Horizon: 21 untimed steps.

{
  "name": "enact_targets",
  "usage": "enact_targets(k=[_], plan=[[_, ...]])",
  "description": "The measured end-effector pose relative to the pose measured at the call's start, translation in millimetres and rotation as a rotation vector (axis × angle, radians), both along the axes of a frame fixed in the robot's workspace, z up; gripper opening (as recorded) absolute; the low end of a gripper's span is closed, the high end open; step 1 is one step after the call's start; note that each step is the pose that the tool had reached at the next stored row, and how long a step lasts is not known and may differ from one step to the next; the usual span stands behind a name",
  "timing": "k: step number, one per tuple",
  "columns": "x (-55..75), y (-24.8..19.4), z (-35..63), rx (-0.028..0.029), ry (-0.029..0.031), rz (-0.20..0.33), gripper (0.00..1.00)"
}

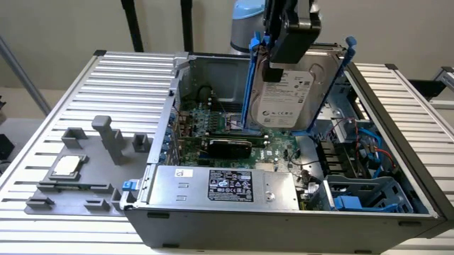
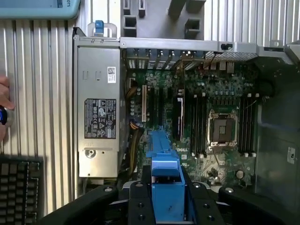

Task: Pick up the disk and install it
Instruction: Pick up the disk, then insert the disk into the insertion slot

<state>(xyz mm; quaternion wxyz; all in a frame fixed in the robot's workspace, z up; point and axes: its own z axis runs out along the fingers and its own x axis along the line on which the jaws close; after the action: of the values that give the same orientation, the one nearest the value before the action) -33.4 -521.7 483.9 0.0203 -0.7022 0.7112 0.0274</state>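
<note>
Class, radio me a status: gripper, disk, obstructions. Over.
Gripper shut on the disk. Disk held on edge above the open computer case, over the motherboard. Power supply box off to the side, not beneath it.

Silver-grey disk point(image 1: 320, 71), blue rails point(image 1: 250, 85), white label point(image 1: 282, 103), green motherboard point(image 2: 206, 89)

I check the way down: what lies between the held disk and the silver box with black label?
The exterior view shows the green motherboard and a black card between the disk in the gripper and the silver box.
</note>
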Motion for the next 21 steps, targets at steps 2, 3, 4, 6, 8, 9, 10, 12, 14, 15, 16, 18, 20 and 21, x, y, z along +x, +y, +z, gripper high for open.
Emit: enact_targets(k=[2,3,4,6,8,9,10,12,14,15,16,18,20,21], plan=[[5.3,-5.1,-0.1,0.0,0.0,0.0,0.0],[7.9,-7.7,-0.1,-0.0001,0.0,0.0,0.0],[10.5,-10.4,-0.2,0.0,0.0,0.0,0.0],[15.7,-15.6,-0.3,0.0001,0.0,0.0,0.0],[20.9,-20.9,-0.3,-0.0001,0.0,0.0,0.0],[23.4,-23.5,-0.3,-0.0001,0.0,0.0,0.0],[25.9,-26.1,-0.4,0.0,0.0,0.0,0.0],[30.9,-31.5,-0.5,0.0,0.0,0.0,0.0],[35.9,-36.8,-0.6,-0.0001,0.0,0.0,0.0],[38.4,-39.5,-0.7,0.0,0.0,0.0,0.0],[43.2,-44.6,-0.9,0.0,0.0,0.0,0.0],[48.2,-49.8,-1.1,0.0,0.0,0.0,0.0],[53.2,-54.8,-1.4,0.0,0.0,0.0,0.0],[55.8,-57.3,-1.5,0.0,0.0,0.0,0.0]])
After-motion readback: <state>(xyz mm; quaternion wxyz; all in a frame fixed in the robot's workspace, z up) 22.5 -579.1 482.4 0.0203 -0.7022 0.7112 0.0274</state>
